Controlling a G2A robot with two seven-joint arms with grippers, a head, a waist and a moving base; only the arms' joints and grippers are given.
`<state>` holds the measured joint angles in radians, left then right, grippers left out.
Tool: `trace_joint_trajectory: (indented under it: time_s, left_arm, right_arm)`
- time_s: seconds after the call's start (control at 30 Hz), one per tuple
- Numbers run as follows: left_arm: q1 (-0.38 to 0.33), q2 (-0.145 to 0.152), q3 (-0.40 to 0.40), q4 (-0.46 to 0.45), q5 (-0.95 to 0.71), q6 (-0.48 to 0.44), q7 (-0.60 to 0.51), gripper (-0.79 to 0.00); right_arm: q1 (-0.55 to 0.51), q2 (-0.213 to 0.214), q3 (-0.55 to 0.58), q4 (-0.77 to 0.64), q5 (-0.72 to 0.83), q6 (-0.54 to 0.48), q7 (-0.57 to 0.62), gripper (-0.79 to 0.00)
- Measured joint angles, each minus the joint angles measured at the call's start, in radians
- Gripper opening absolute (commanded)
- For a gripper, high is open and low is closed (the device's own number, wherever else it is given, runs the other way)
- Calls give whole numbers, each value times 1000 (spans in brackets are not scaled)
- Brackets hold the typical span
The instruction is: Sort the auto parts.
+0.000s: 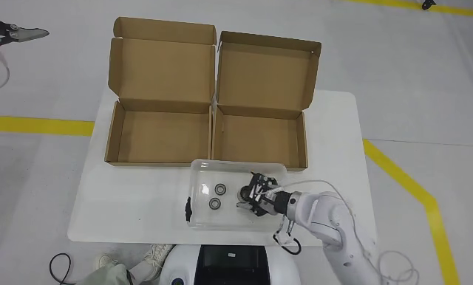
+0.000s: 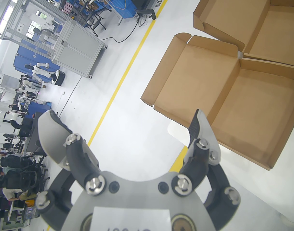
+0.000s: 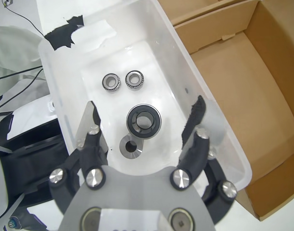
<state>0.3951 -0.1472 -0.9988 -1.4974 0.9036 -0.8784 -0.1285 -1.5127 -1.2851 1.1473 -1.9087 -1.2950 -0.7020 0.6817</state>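
A clear plastic bin (image 1: 238,164) stands near the table's front edge. It holds two small silver roller bearings (image 3: 111,83) (image 3: 134,80), a large black bearing (image 3: 144,121) and a grey metal collar (image 3: 131,146) touching the large one. My right gripper (image 3: 145,105) hangs open inside the bin, its fingers on either side of the large black bearing with nothing gripped; in the top view the right gripper (image 1: 256,194) is in the bin's right half. My left gripper (image 2: 122,118) is open and empty, held high off to the side of the table.
Two open cardboard boxes (image 1: 159,136) (image 1: 259,139) sit side by side behind the bin, lids folded back, both bare inside. Black tape (image 3: 62,34) marks one short wall of the bin. Bare table lies left of the bin.
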Motion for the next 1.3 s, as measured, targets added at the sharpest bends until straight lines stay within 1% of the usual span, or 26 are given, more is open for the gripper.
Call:
trace_joint_trajectory:
  time_s: [0.07,0.13,0.23,0.27,0.5,0.67,1.07,1.1,1.17,1.2,1.27,1.3]
  left_arm:
    - [0,0,0,0,0,0,0,0]
    - [0,0,0,0,0,0,0,0]
    - [0,0,0,0,0,0,0,0]
    - [0,0,0,0,0,0,0,0]
    - [0,0,0,0,0,0,0,0]
    - [0,0,0,0,0,0,0,0]
    - [0,0,0,0,0,0,0,0]
    - [0,0,0,0,0,0,0,0]
    - [0,0,0,0,0,0,0,0]
    - [0,0,0,0,0,0,0,0]
    - [0,0,0,0,0,0,0,0]
    - [0,0,0,0,0,0,0,0]
  right_arm:
    - [8,0,-16,2,0,18,28,-259]
    - [19,0,-32,8,3,33,55,-212]
    - [32,0,-49,19,13,52,86,-169]
    - [36,1,-53,22,15,59,94,-172]
    - [54,5,-76,36,9,102,140,-99]
    - [64,8,-88,52,15,120,163,-95]
    - [125,8,-139,126,42,148,192,-151]
    - [131,7,-144,132,43,152,195,-163]
    - [138,7,-150,140,47,157,199,-228]
    - [142,7,-154,144,49,160,199,-379]
    - [147,8,-159,150,52,163,201,-517]
    - [151,8,-162,152,53,165,203,-646]
